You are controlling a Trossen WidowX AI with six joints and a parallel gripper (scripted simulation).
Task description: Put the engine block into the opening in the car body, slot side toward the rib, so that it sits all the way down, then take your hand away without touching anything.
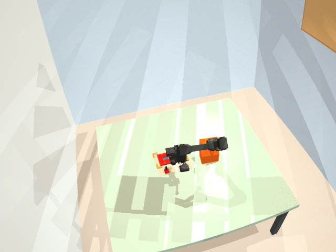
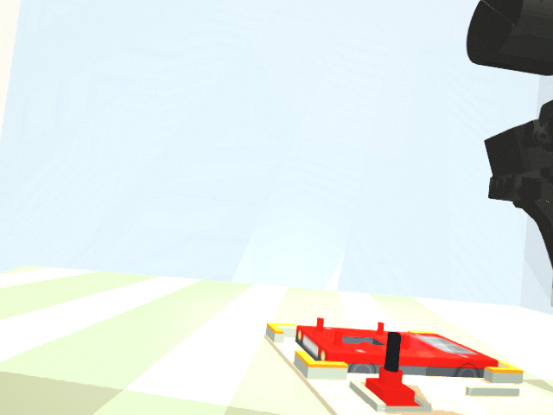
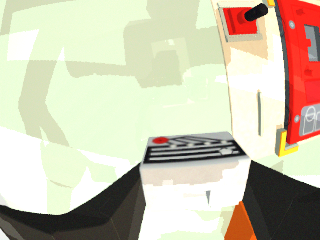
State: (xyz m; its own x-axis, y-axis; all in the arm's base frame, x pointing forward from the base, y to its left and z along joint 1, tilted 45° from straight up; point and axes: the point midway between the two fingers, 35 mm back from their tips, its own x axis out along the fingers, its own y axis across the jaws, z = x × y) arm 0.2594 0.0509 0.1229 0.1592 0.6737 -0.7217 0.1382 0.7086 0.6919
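Between its fingers the hand (image 2: 551,285) (image 3: 191,166) has the block (image 3: 196,175) clamped by its sides, printed top uncovered, likely so it can lower into the opening (image 2: 361,341) (image 3: 313,44). Block's still outside the car (image 1: 163,159) (image 2: 402,354) (image 3: 300,90); yellow-topped corners (image 2: 321,364) (image 3: 285,145) presumably locate the body.

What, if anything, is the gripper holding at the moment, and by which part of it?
The gripper holds the engine block by its two opposite sides, below the striped top face, which is left uncovered.
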